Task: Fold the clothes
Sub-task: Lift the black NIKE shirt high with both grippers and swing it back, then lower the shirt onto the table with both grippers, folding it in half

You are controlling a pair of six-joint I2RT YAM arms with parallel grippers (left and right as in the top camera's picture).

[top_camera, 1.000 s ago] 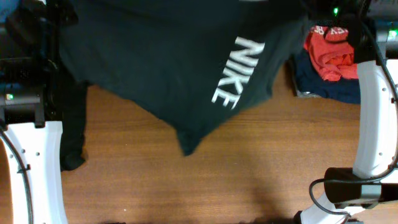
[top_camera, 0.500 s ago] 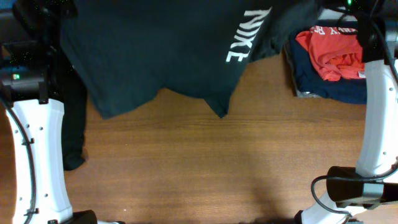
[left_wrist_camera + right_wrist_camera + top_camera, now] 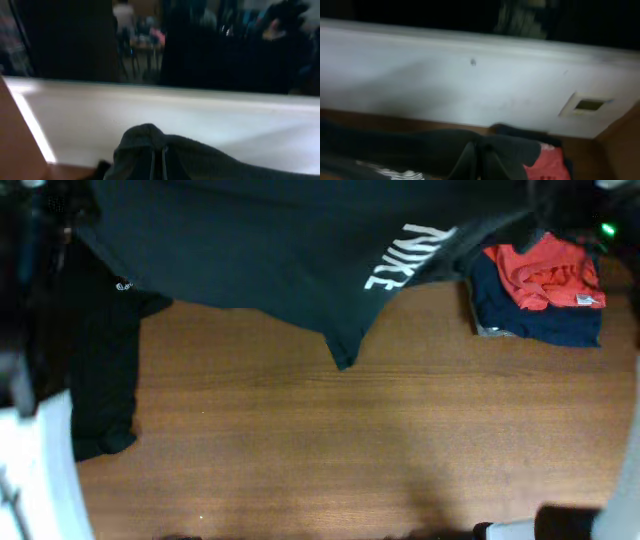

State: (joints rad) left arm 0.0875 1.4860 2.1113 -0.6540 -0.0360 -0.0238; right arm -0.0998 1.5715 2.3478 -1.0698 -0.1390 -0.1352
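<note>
- Overhead: we see the black T-shirt (image 3: 280, 260) held up in the air. It is stretched across the far side of the table (image 3: 350, 450). Its white NIKE letters (image 3: 405, 258) are near the right end.
- Overhead: a second ago the shirt hung lower, with its low tip farther out over the table. Now the tip has gone up and back, and we see more bare wood. The black polo (image 3: 100, 370) on the left is less covered now. We think the shirt is being lifted and pulled flat, so no fold has been made yet.
- Overhead: the red and navy pile (image 3: 540, 290) lies on the right, just beside the shirt's edge. We cannot make out the claws from up here, as they are blurred or hidden.
- Left wrist: this view shows what the top view can't. Our left claw (image 3: 157, 167) is pinched tight on a bunch of the dark shirt. A white wall (image 3: 175, 110) is behind it.
- Right wrist: our right claw (image 3: 480, 161) is pinched tight on dark shirt cloth too. We see a bit of white print low on the left, and the red and navy pile (image 3: 547, 165) is close by. The polo does not show here.
</note>
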